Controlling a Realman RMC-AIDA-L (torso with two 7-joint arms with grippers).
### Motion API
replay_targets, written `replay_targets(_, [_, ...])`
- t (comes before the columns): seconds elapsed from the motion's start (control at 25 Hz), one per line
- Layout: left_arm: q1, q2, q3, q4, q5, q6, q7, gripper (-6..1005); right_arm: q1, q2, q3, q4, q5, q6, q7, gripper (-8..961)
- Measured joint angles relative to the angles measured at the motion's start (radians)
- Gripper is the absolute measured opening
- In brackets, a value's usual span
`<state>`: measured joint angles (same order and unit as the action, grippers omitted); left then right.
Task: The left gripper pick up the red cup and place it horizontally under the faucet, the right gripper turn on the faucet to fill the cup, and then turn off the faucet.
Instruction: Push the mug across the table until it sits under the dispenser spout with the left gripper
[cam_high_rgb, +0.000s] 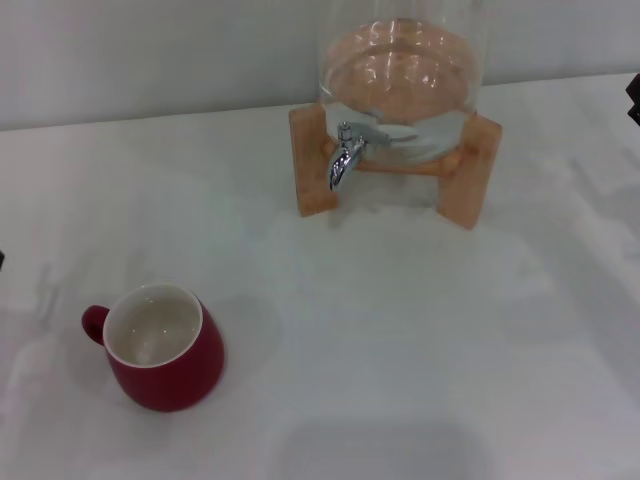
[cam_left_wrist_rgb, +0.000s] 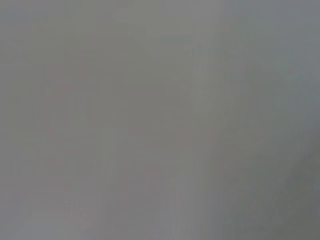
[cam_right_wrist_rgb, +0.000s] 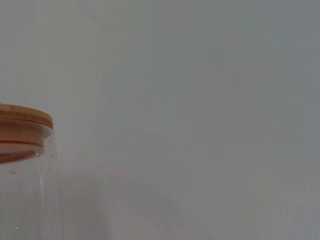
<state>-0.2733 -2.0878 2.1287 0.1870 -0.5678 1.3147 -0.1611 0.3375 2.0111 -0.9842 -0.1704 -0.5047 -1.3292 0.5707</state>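
The red cup (cam_high_rgb: 160, 347) stands upright at the near left of the white table (cam_high_rgb: 400, 330), its white inside showing and its loop handle pointing left. The faucet (cam_high_rgb: 345, 152) is a chrome tap with its spout turned down. It sticks out of the front of a clear glass jar (cam_high_rgb: 400, 70) on a wooden stand (cam_high_rgb: 468, 170) at the far middle, well away from the cup. A black sliver of my right gripper (cam_high_rgb: 634, 98) shows at the right edge, level with the jar. The tip of my left gripper just shows at the left edge, and the left wrist view shows only plain grey.
The right wrist view shows the jar's wooden lid (cam_right_wrist_rgb: 22, 125) and glass wall (cam_right_wrist_rgb: 25, 200) against a plain grey wall. A pale wall runs behind the table in the head view.
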Motion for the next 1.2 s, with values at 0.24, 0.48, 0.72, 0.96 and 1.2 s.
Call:
replay_targets(0.24, [0.005,0.001,0.021,-0.001,0.003,0.001,0.011,611,-0.001,0.000,-0.003,0.002,0.000,-0.001,-0.001,873])
replay_targets(0.48, [0.003,0.003,0.027,-0.007,0.041,0.002,0.072,610,-0.002,0.000,-0.004,0.002,0.000,0.000,-0.003,873])
replay_targets(0.72, [0.001,0.003,0.027,-0.008,0.075,-0.003,0.109,610,-0.002,0.000,-0.004,0.002,0.000,0.002,-0.004,873])
replay_targets(0.96, [0.016,0.003,0.028,-0.007,0.077,-0.001,0.120,610,-0.003,0.000,-0.005,0.013,0.000,0.000,-0.005,872])
replay_targets(1.2, [0.039,0.001,0.031,-0.006,0.090,0.001,0.129,610,-0.008,0.000,-0.020,0.016,0.000,0.000,-0.006,872])
